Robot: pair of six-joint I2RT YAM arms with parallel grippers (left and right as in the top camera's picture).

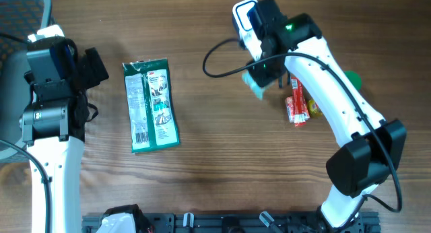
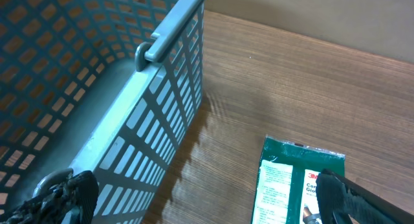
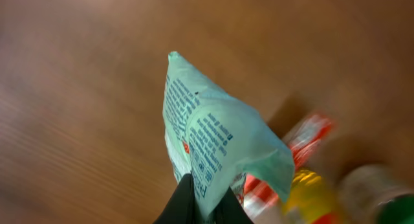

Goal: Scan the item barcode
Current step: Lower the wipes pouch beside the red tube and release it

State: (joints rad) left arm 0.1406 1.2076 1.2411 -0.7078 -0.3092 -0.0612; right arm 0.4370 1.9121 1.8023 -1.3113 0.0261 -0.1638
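At the far left we see a blue mesh basket [image 1: 23, 11], its wall rising just beside the left arm. The left pincer [image 1: 93, 66] hangs over the counter [image 1: 222, 165] between that basket and a green packet [image 1: 151, 105]. Its jaws stand wide with nothing between them. In the left wrist view one dark fingertip [image 2: 71, 195] sits against the basket side and the other overlaps the packet's near corner. The green packet lies flat with its printed side up, running top to bottom in the overhead view and well apart from the other things.

Further right, the right pincer [image 1: 259, 75] is closed tight on a pale mint pouch [image 3: 213, 140], the item to be scanned. It pinches the pouch by one edge, so the pouch stands up tilted from the fingers and looks to be held off the wood. Small blue print faces the wrist camera, too fine for us to read.

Near the pouch on its right, a red-and-white wrapper [image 1: 295, 108] lies on the counter with a yellow piece [image 1: 313, 110] just beside it. A green thing [image 1: 351, 78] peeks out from behind the right arm, blurred in the wrist view.
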